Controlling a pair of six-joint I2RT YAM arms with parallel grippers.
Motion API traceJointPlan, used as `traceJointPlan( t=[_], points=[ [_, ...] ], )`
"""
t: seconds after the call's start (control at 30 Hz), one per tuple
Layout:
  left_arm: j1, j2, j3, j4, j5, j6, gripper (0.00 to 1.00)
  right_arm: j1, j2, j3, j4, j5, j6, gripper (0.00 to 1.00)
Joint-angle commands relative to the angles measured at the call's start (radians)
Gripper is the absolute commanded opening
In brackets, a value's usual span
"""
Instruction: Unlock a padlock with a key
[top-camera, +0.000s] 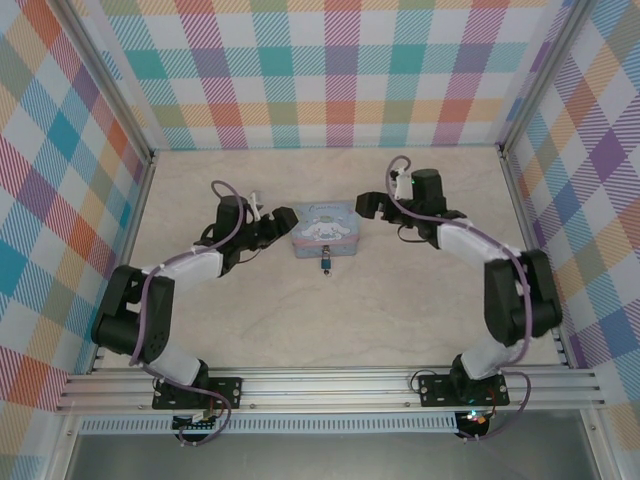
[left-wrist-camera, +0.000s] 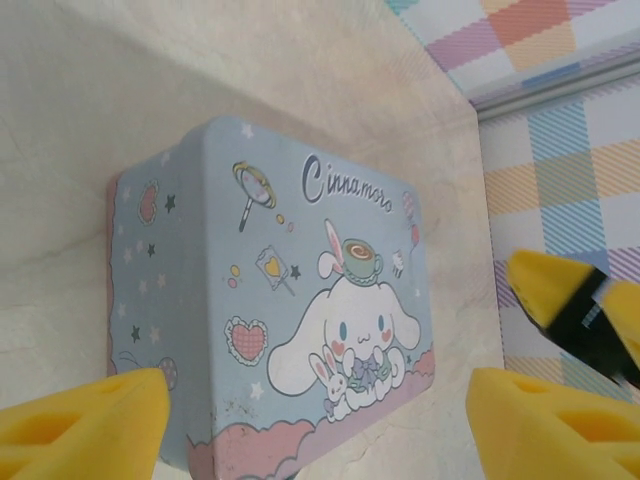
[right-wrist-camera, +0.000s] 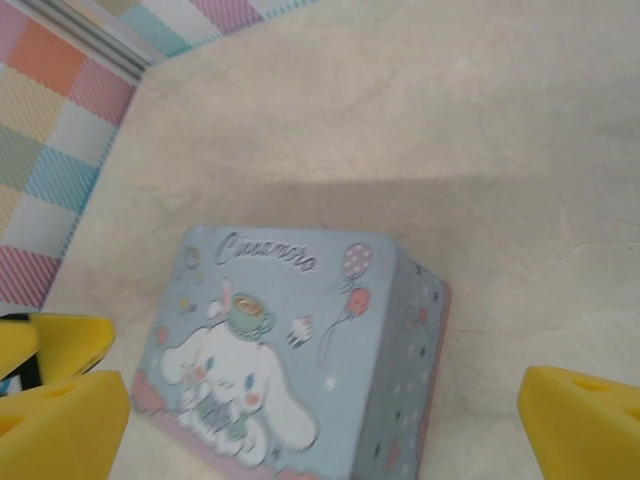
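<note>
Left claw (top-camera: 281, 222) and right claw (top-camera: 371, 206) gape empty, yellow wedge pads (left-wrist-camera: 90, 425) wide apart, flanking the smooth rectangular printed tin (top-camera: 325, 228), tiny teal padlock (top-camera: 325, 263) at its near side.

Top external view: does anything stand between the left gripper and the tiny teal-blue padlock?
Yes. The pale blue cartoon-printed rectangular tin lies in front of the open left gripper; the padlock sits at the tin's near side, near the middle.

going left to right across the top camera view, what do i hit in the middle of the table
left gripper → pale blue cartoon tin → right gripper
</note>
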Motion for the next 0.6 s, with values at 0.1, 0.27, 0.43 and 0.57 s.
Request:
traceJointPlan(
  t=[0.1,0.27,0.43,0.57],
  points=[
    [0.002,-0.073,0.015,-0.048,-0.017,0.044,0.78,0.145,-0.11,-0.17,0.031,0.023,0.059,0.94],
    [0.0,-0.05,0.038,-0.022,0.01,-0.001,0.78,0.299,-0.043,-0.199,0.082,0.082,0.091,0.88],
    [-0.004,-0.019,0.058,0.003,0.037,-0.039,0.78,0.353,0.074,-0.192,0.133,0.143,0.11,0.8],
    [-0.017,0.001,0.101,-0.004,0.062,-0.038,0.78,0.36,0.139,-0.166,0.159,0.151,0.128,0.73]
  ],
)
